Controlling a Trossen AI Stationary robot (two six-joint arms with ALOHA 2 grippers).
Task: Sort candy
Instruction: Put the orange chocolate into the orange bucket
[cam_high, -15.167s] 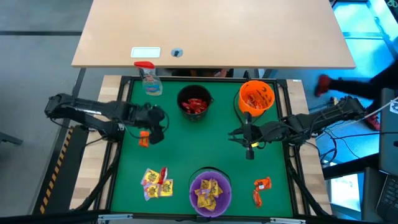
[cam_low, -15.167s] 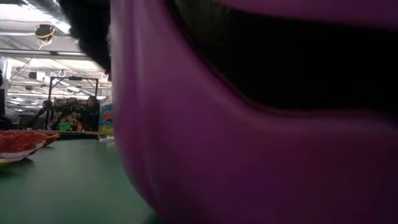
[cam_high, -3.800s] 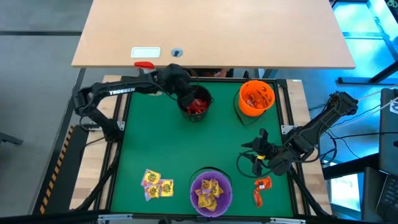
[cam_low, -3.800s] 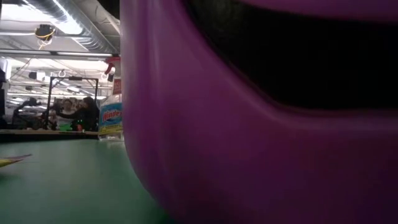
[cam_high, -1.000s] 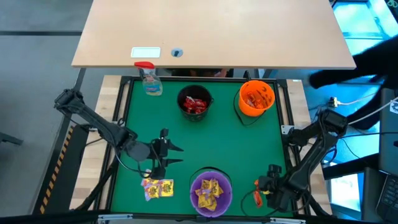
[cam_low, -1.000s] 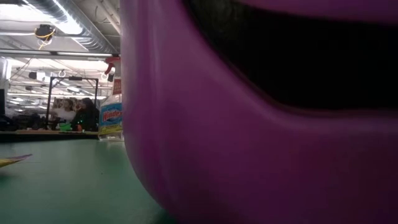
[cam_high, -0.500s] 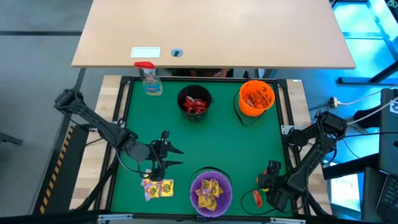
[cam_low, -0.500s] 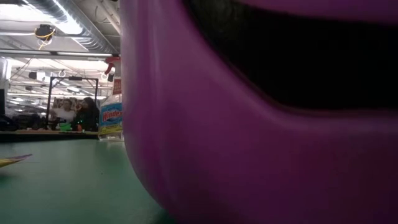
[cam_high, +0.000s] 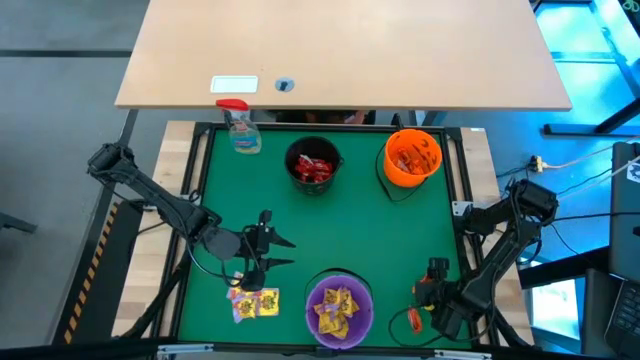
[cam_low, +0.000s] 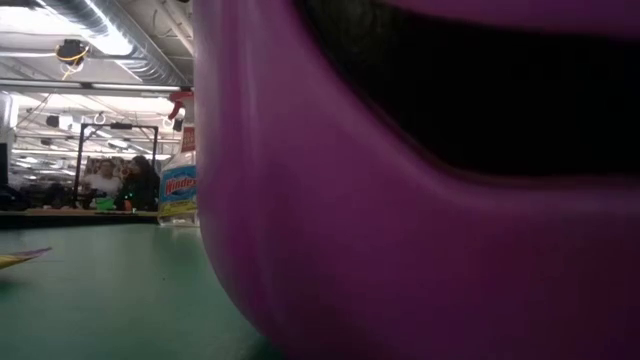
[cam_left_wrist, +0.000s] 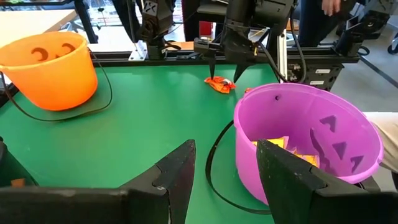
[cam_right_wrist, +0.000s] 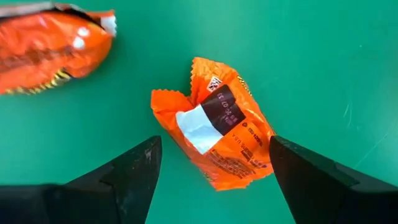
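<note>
Two orange candy packets lie flat on the green mat near its right front corner, one (cam_right_wrist: 214, 134) directly under my right gripper (cam_right_wrist: 214, 149) and the other (cam_right_wrist: 50, 43) beside it. My right gripper (cam_high: 430, 288) points down, open, one finger on either side of the first packet; I cannot tell whether it touches the packet. A few yellow candy packets (cam_high: 255, 302) lie near the front left. My left gripper (cam_high: 286, 252) hovers open above and behind them, holding nothing, its fingers (cam_left_wrist: 180, 177) aimed toward the purple bucket (cam_left_wrist: 305, 143).
The purple bucket (cam_high: 338, 305) at the front centre holds yellow packets and fills the low view (cam_low: 420, 250). A black bucket (cam_high: 313, 165) with red packets, an orange bucket (cam_high: 412, 158) with orange packets and a spray bottle (cam_high: 240, 130) stand along the far edge. The mat's middle (cam_high: 350, 225) is bare.
My right gripper has turned, moved across and come down over the orange packets. The candy and buckets lie as before.
</note>
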